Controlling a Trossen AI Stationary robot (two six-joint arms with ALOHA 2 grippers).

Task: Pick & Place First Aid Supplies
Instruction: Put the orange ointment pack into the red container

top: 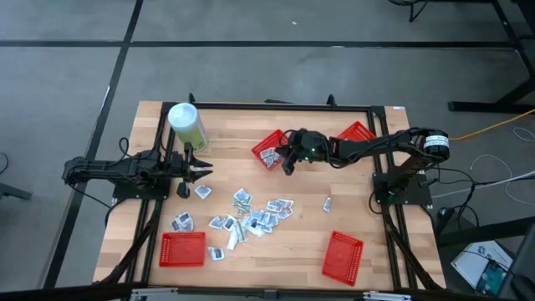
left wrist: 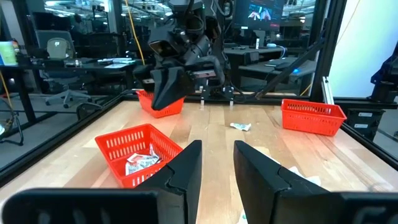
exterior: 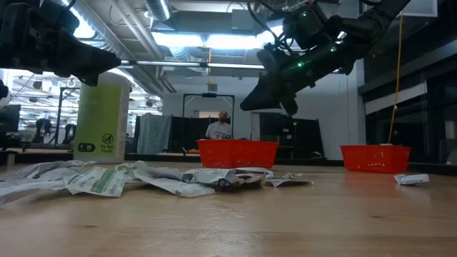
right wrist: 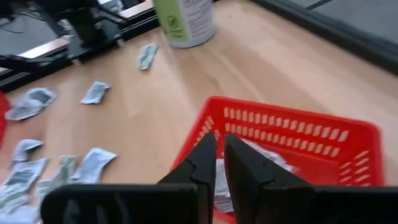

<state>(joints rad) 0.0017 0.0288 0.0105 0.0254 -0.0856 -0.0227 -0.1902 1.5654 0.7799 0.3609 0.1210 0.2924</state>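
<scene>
1. High view: a wooden table (top: pixel 359 196) stands on grey floor. The first aid supplies (top: pixel 251 216) lie scattered mid-table between red baskets; the right gripper (top: pixel 288 164) hangs over the basket (top: pixel 269 150) holding packets. The left gripper (top: pixel 203 170) waits beside the green canister (top: pixel 187 125).
2. Low view: a person stands beyond the table.
3. Left wrist view: its fingers (left wrist: pixel 186 171) are spread, holding nothing.
4. Right wrist view: its fingers (right wrist: pixel 202 163) are narrowly parted above the basket's packets, pinching nothing.
</scene>
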